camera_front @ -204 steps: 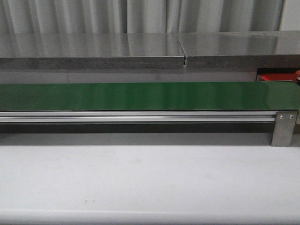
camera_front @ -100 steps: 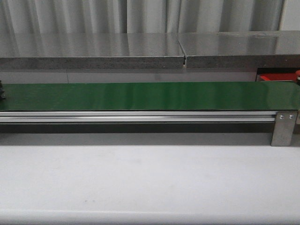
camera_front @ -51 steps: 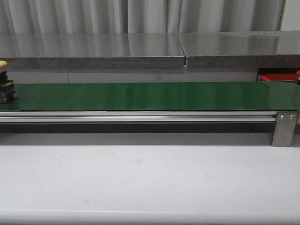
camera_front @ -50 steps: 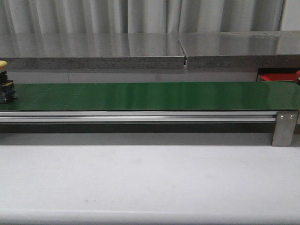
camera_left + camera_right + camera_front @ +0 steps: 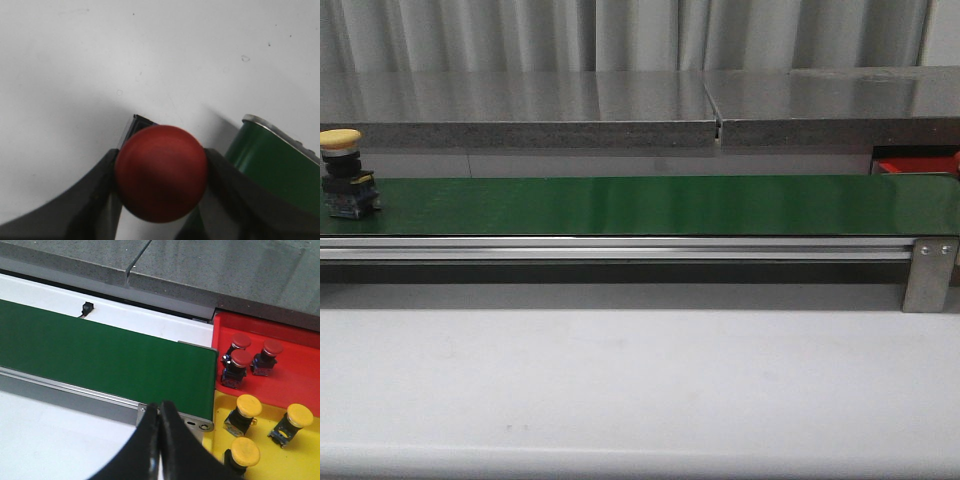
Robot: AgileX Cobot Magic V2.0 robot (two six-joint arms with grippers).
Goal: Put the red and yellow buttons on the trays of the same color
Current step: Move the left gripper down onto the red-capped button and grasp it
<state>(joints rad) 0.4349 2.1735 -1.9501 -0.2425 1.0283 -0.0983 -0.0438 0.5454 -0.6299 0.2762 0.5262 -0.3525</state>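
A yellow mushroom-head push button (image 5: 343, 172) has ridden into view at the green conveyor belt's (image 5: 650, 204) far left; our left gripper (image 5: 161, 200) clenches a red domed button (image 5: 161, 172), our right gripper (image 5: 160, 427) is closed, empty.

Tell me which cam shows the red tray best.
Right wrist view: the red tray is seen from above beside the yellow tray, three red buttons in it. Front view catches only a red sliver at the belt's right end. Left wrist view shows none of it.

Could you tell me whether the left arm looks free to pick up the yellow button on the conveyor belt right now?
Probably not: the left gripper is shut on a red button. The yellow button stands unobstructed at the green belt's left end.
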